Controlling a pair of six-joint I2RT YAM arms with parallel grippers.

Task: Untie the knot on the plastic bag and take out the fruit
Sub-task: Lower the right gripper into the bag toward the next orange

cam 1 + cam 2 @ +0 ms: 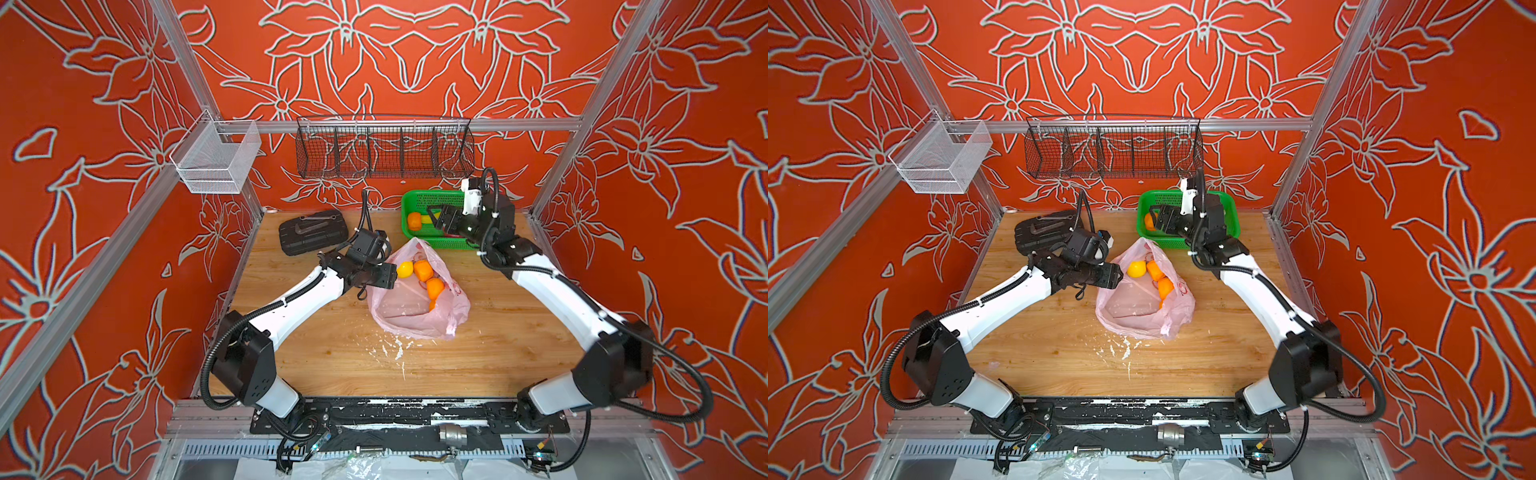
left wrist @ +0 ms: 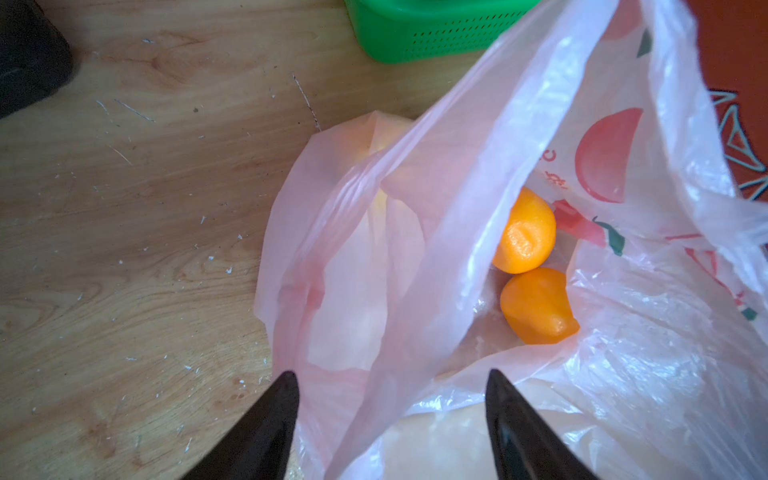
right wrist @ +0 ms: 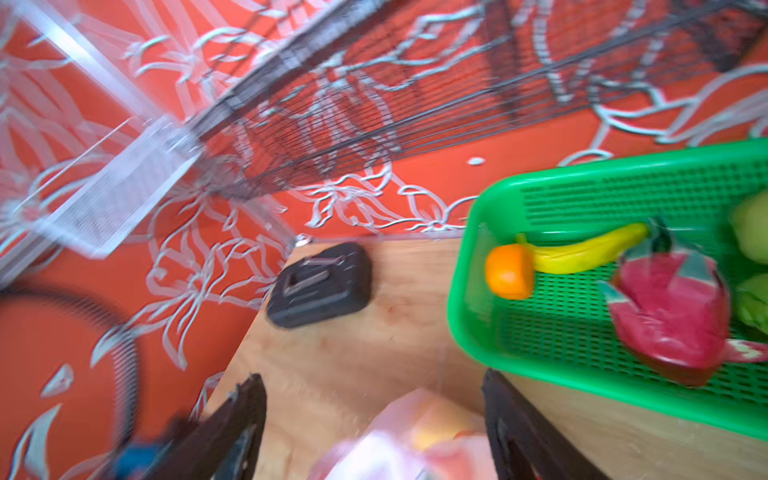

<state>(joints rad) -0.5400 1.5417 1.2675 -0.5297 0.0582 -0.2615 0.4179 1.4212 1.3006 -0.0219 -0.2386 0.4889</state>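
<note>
Several fruit (image 1: 423,270) sit in the open, unknotted plastic bag (image 1: 411,320) beside the green basket (image 1: 432,193). Left tool (image 2: 392,386) wide at its mouth, right tool (image 3: 374,395) wide, empty, high in front of the basket. Unloading step, I judge; next: close on an orange (image 2: 523,232).

1. The walls (image 1: 415,62) on three sides were red-orange, covered with big flower outlines in pale grey
2. Silver metal bars (image 1: 519,124) formed a frame before the walls, one going across the back and others rising at the corners
3. A black wire basket (image 1: 384,153) with several compartments hung on the back bar; a white mesh basket (image 1: 216,162) hung at the left corner
4. The table (image 1: 498,353) was of light wood with visible grain, and small white specks (image 1: 399,353) lay on it
5. The light was even, with soft shadows
</note>
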